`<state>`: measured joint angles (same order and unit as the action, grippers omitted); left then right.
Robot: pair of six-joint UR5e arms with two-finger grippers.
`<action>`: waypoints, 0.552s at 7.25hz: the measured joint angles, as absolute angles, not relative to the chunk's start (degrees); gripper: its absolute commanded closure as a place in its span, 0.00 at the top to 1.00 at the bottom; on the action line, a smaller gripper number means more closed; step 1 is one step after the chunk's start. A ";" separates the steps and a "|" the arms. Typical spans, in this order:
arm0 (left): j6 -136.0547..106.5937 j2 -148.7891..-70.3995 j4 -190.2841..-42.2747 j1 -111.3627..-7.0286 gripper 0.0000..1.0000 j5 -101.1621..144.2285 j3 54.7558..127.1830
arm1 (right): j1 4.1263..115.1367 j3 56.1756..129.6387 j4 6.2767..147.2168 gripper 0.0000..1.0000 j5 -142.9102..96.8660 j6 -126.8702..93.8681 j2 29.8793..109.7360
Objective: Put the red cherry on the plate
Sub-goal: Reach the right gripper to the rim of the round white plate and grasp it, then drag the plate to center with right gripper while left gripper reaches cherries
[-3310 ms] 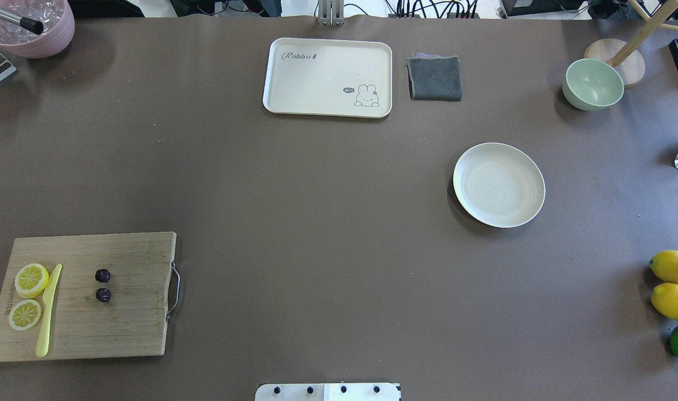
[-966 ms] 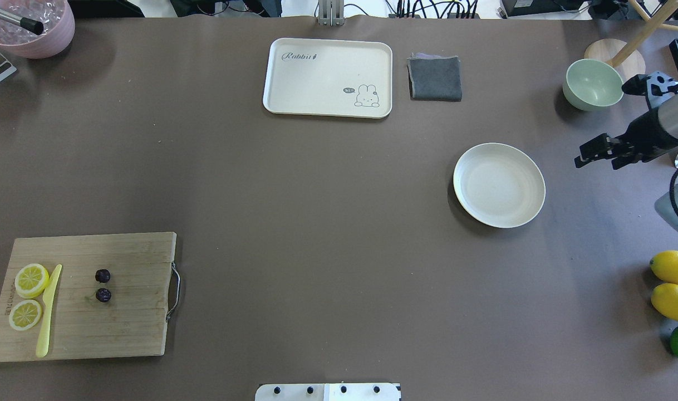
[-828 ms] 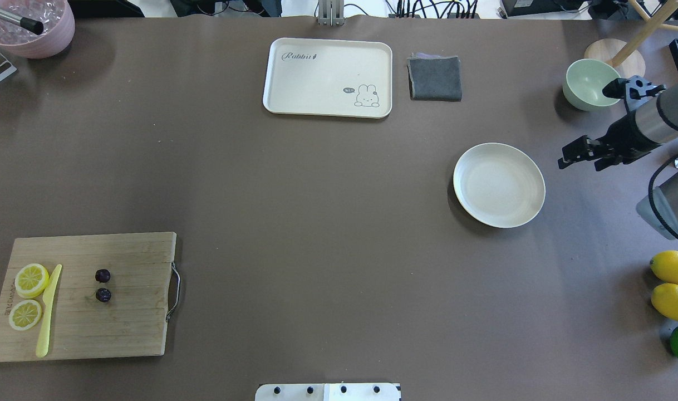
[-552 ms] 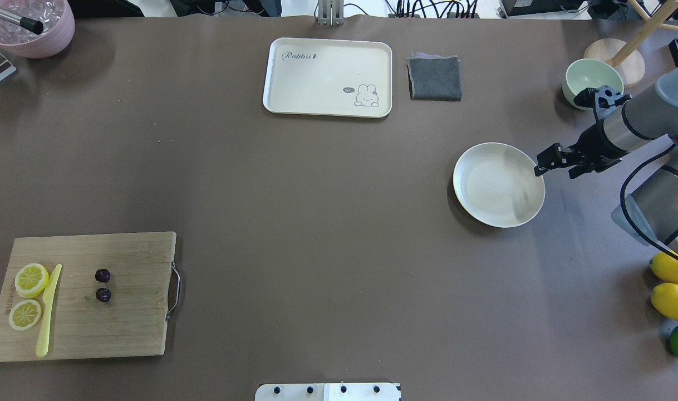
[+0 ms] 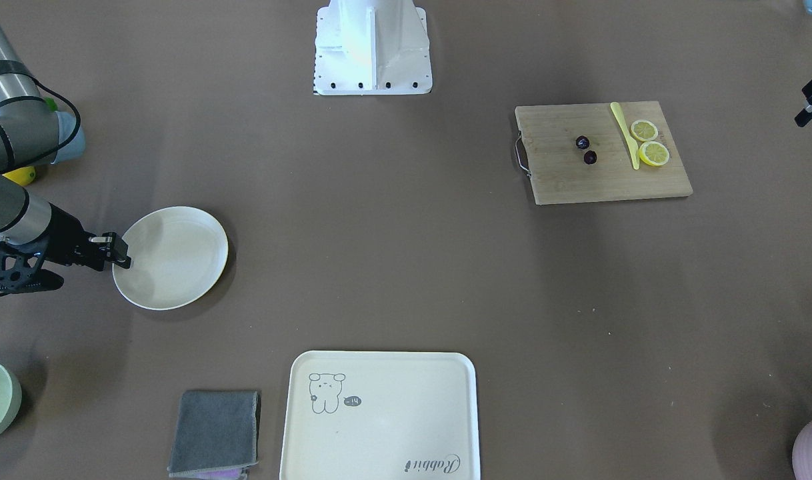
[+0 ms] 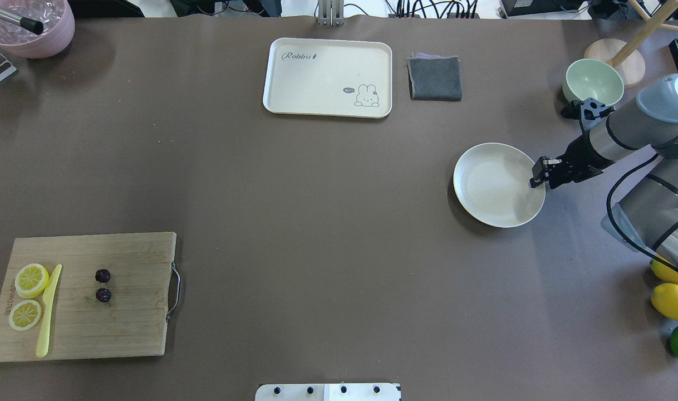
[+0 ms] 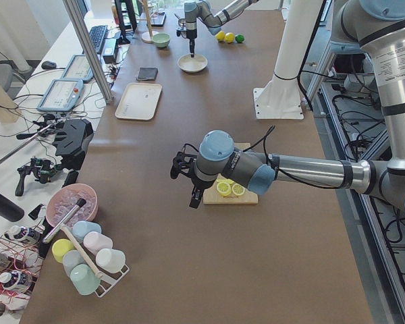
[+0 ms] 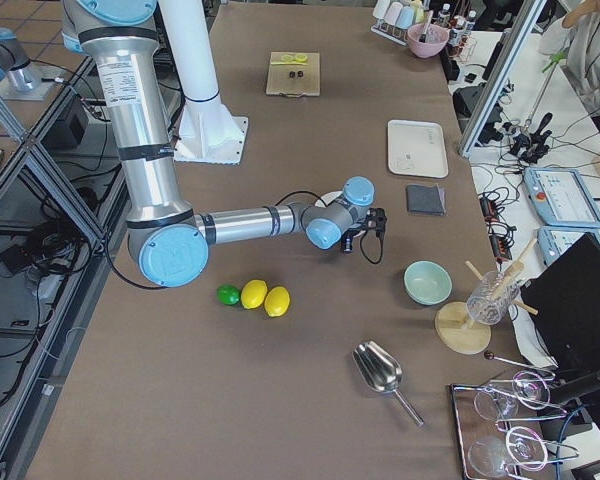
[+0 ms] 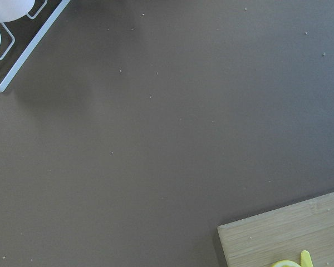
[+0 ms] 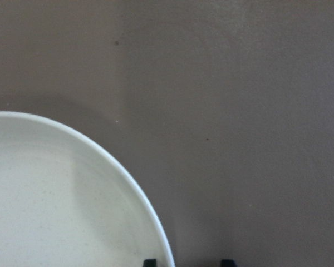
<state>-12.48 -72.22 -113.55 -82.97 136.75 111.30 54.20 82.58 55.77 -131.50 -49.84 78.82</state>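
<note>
Cutting board corner on brown table

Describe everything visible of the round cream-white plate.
The plate is round, plain cream-white and shallow, with a low raised rim and a matte surface. It lies flat, right way up and empty, on the brown table, on the robot's right side. The right hand hangs at its rim on the side away from the table's middle. In the wrist view the fingers stand apart, one on each side of the rim. Whether they touch it cannot be told.
</note>
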 measured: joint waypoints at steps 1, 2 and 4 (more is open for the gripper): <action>-12.50 -72.19 -113.58 -82.94 0.97 136.80 111.29 | 54.22 82.68 55.65 0.00 -132.19 -49.95 78.78; -13.31 -72.24 -113.64 -82.76 0.97 136.83 111.37 | 54.24 83.05 55.61 0.00 -133.07 -50.61 78.72; -22.84 -72.99 -115.98 -79.08 0.96 136.69 111.87 | 54.10 86.08 55.59 0.00 -135.31 -57.30 77.11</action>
<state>-22.84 -72.99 -115.98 -79.08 136.69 111.87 54.10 86.08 55.59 -135.31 -57.30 77.11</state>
